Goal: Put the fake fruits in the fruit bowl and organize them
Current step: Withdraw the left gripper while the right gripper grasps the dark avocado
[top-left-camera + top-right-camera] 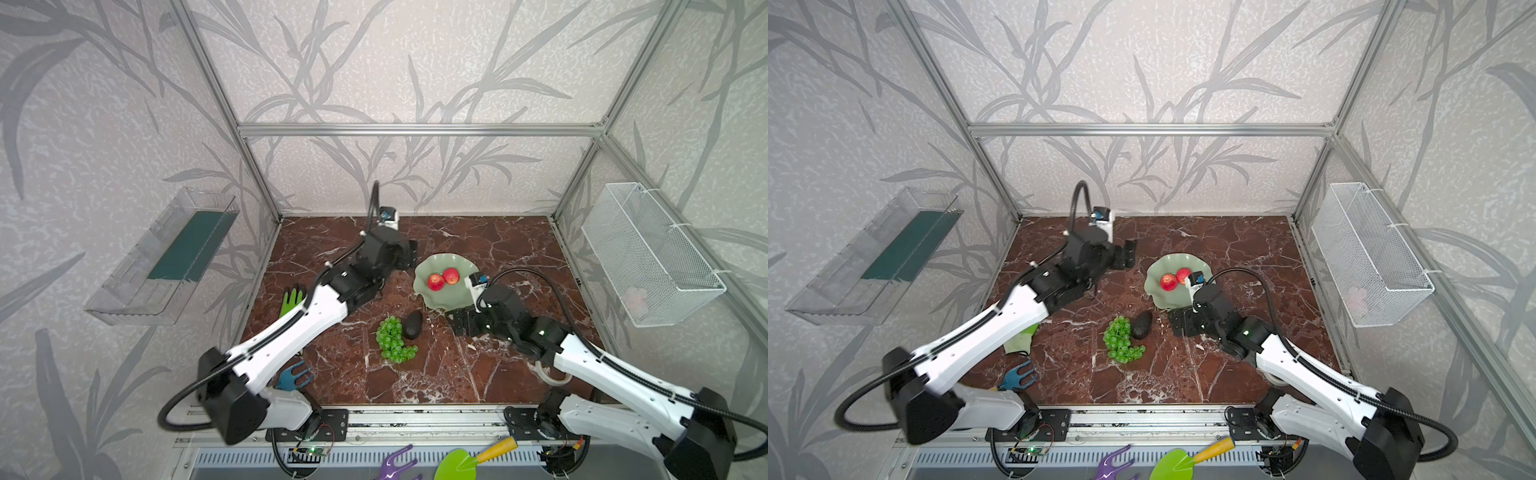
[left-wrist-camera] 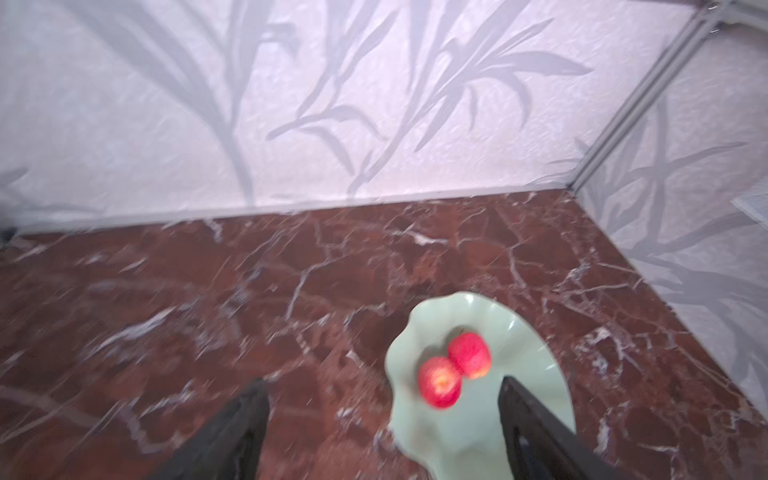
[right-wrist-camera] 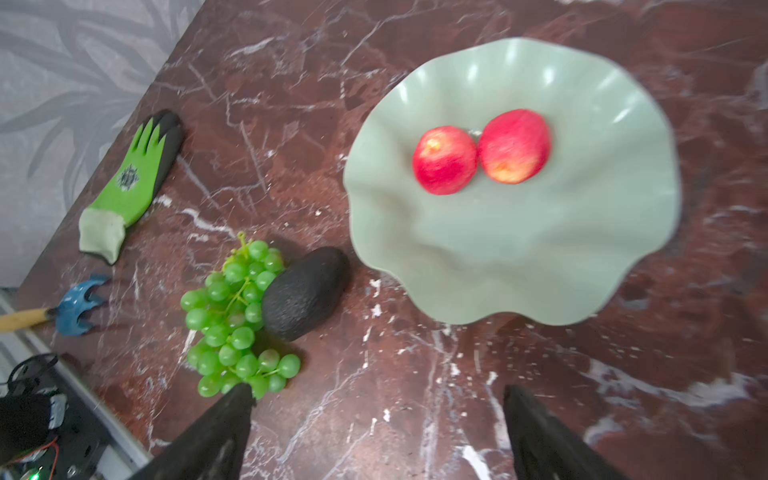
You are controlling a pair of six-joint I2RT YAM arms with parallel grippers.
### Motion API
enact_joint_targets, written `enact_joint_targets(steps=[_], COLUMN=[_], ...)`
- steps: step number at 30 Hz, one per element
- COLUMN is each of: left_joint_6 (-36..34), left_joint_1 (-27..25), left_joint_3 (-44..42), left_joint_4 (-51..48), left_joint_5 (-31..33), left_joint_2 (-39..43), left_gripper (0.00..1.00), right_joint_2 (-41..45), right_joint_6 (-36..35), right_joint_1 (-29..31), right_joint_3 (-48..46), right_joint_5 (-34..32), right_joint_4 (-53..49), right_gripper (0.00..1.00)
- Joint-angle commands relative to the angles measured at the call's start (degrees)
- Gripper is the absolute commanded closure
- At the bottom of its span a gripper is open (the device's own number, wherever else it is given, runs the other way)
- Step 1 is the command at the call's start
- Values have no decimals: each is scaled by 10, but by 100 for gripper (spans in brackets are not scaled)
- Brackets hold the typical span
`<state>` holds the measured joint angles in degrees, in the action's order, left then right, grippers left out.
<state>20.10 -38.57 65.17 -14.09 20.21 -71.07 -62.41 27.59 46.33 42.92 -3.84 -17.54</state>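
Trowel [image 1: 459, 464] cropped, fruit bowl [image 1: 449, 296] partly hidden

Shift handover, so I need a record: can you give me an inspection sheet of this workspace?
Surface: marbled red-brown tabletop, no spills seen.
Job's things: two red fruits touching in the fruit bowl; grapes and avocado touching, on the tabletop outside it.
Clutter: green glove, blue hand rake near the left edge.
Grippers: left gripper and right gripper both open, empty.
Cables: black hose on each arm, clear of fruit.
Surroundings: clear tray on one wall, mesh basket opposite.
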Motion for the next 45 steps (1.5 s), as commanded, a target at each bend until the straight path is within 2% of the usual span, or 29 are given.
enact_joint_targets(steps=[1, 3, 6, 14, 25, 36, 40, 45], left_joint_6=[52, 90, 108, 111, 101, 90, 89, 93], left_joint_1=[26, 37, 40, 43, 45, 46, 46, 46], left_joint_3=[-138, -212, -282, -326, -329, -323, -324, -325], left_joint_4=[22, 13, -8, -92, -101, -126, -130, -136], left_joint_5=[52, 66, 75, 95, 58, 67, 67, 64], left_joint_2=[97, 178, 271, 396, 401, 413, 419, 420], left_gripper=[11, 10, 9, 5, 3, 3, 3, 3], right_joint_2=[-58, -102, -147, -228, -308, -378, -400, -407], right_joint_6=[46, 66, 108, 165, 207, 242, 244, 244], right_joint_1=[47, 76, 89, 93, 93, 97, 97, 97], right_joint_3=[42, 67, 83, 105, 133, 144, 146, 143], right_joint_5=[-41, -55, -60, -59, -60, -64, -64, -67], right_joint_4=[15, 13, 27, 64, 107, 113, 118, 121], right_gripper=[8, 8, 8, 8, 10, 13, 16, 26])
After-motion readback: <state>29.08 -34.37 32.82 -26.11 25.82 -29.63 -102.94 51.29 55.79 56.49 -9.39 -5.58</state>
